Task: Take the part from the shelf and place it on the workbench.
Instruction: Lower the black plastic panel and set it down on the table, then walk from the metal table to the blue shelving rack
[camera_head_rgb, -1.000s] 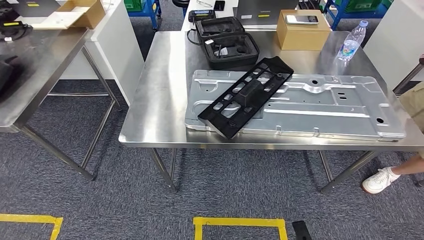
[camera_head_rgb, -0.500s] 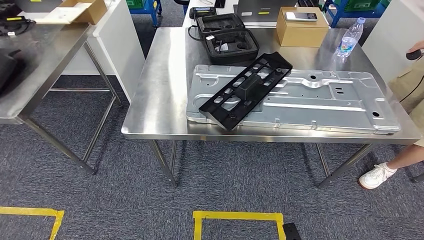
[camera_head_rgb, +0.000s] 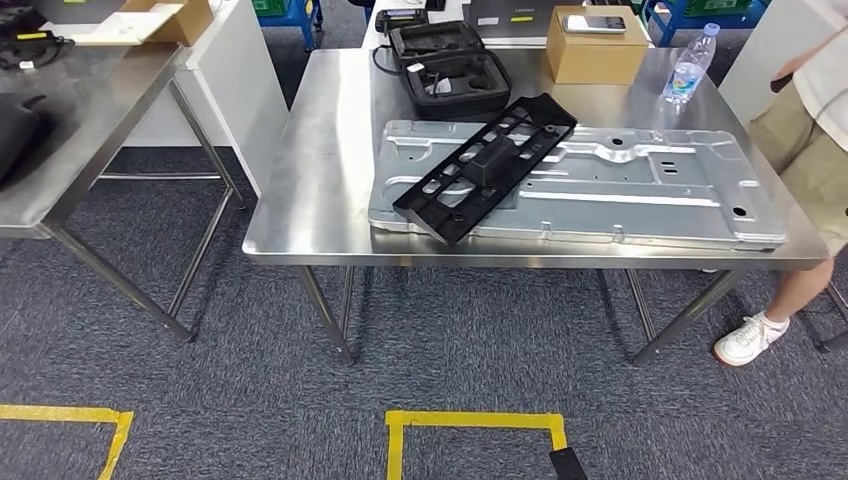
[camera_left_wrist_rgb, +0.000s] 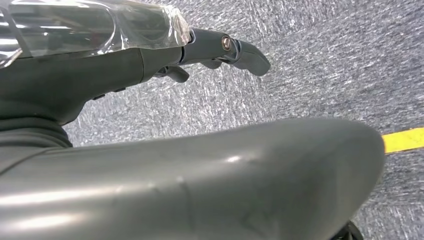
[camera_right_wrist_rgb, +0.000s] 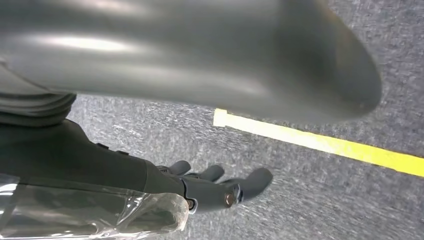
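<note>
The black slotted part (camera_head_rgb: 487, 168) lies ahead of the robot on the steel bench (camera_head_rgb: 318, 150), propped slantwise on a big grey metal panel (camera_head_rgb: 640, 195), its long axis running from the near left corner up toward the far right. Both arms hang low over the carpet, well short of it: the left hand (camera_left_wrist_rgb: 220, 50) and the right hand (camera_right_wrist_rgb: 215, 187) each hold nothing, fingers loosely spread. Neither looks clearly nearer, though the part sits slightly right of centre.
</note>
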